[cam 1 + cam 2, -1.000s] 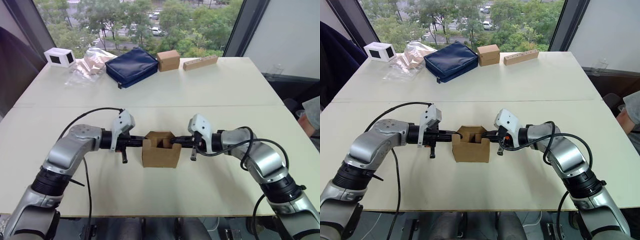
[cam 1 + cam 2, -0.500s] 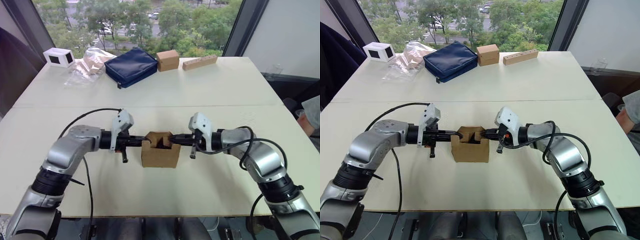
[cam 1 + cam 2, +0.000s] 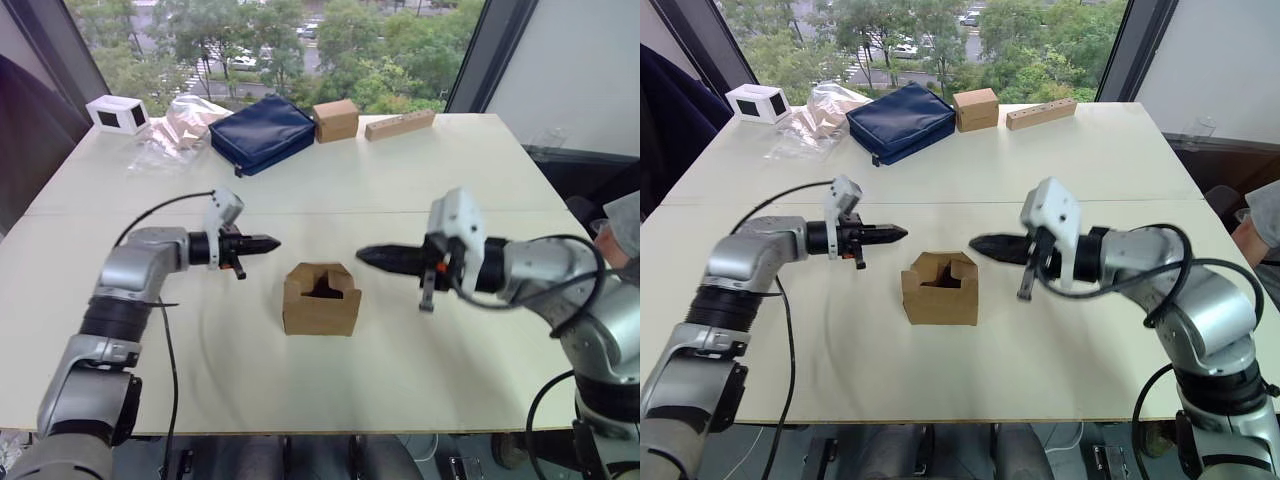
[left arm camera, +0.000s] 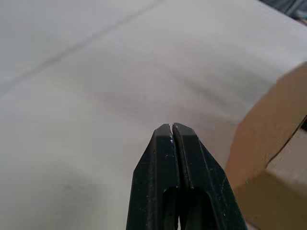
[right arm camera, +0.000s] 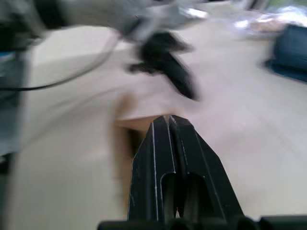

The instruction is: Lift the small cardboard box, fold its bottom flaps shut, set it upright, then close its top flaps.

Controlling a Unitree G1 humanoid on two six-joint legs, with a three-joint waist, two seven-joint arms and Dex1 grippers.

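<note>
The small cardboard box (image 3: 321, 299) stands upright in the middle of the near table, with its top flaps (image 3: 322, 279) folded partly inward around a dark opening. The bottom flaps are hidden under it. My left gripper (image 3: 270, 241) is shut and empty, hovering to the left of the box and a little behind it, pointing right. Raised on the other side, my right gripper (image 3: 366, 256) is shut and empty too, pointing left at the box. In the left wrist view a brown corner of the box (image 4: 271, 139) lies to the right of my shut fingers (image 4: 171, 128).
At the far end of the table lie a navy pouch (image 3: 263, 132), a tidy brown box (image 3: 336, 120), a long thin cardboard box (image 3: 400, 125), a clear plastic bag (image 3: 180, 128) and a white box (image 3: 118, 113). A seam crosses the table behind the box.
Both grippers have pulled out of the box's top and away to either side, the right one lifting clear. The top flaps now lie folded further inward. The box stayed put.
</note>
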